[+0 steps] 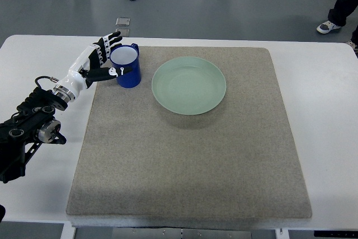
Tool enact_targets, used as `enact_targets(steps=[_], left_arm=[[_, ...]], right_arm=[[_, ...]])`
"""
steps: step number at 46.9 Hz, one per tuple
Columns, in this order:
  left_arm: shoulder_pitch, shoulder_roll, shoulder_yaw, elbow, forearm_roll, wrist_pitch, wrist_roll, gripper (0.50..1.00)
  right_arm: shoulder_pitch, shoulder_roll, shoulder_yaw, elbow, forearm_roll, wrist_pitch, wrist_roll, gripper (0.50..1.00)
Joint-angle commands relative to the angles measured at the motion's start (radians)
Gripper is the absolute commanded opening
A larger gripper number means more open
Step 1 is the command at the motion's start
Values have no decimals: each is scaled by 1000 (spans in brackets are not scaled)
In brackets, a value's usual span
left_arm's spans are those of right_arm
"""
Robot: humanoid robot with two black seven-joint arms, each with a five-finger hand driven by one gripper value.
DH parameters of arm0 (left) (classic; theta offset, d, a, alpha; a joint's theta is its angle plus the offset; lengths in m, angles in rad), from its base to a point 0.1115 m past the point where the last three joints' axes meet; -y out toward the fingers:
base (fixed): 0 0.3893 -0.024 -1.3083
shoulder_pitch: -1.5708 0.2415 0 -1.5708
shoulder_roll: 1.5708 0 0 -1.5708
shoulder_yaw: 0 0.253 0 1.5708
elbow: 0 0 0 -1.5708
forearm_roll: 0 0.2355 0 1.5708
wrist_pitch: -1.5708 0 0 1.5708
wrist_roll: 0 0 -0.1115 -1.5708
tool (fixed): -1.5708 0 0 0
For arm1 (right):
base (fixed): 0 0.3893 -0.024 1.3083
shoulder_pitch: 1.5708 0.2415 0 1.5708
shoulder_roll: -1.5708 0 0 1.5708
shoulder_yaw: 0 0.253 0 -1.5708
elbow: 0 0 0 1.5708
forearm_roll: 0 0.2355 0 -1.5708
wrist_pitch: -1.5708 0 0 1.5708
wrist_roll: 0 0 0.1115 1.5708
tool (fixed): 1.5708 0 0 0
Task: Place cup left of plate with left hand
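Partly hidden: cup (126,65) side behind left hand (99,61) fingers.

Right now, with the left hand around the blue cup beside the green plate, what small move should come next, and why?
Probably open the fingers and draw the left hand back to the left. The blue cup looks upright on the grey mat, left of the green plate and apart from it, so only the release seems left.
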Motion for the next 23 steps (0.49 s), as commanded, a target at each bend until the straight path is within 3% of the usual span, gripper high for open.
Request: enact_targets(steps=[1,8,18,23], left_arm=[[1,5,-54,0,-30,-9,-2,996],[1,14,-153,-26,-148,-34,-13,999],[-22,23,-365,-89,-444,-239,-4,996],[-94,41,-359,-98,-553,-235,9,996]], right_arm=[[0,0,0,0,0,0,0,932],[0,0,0,0,0,0,0,932],[0,0,0,0,-1,0,0,932],[0,0,0,-2,-1,0,0,932]])
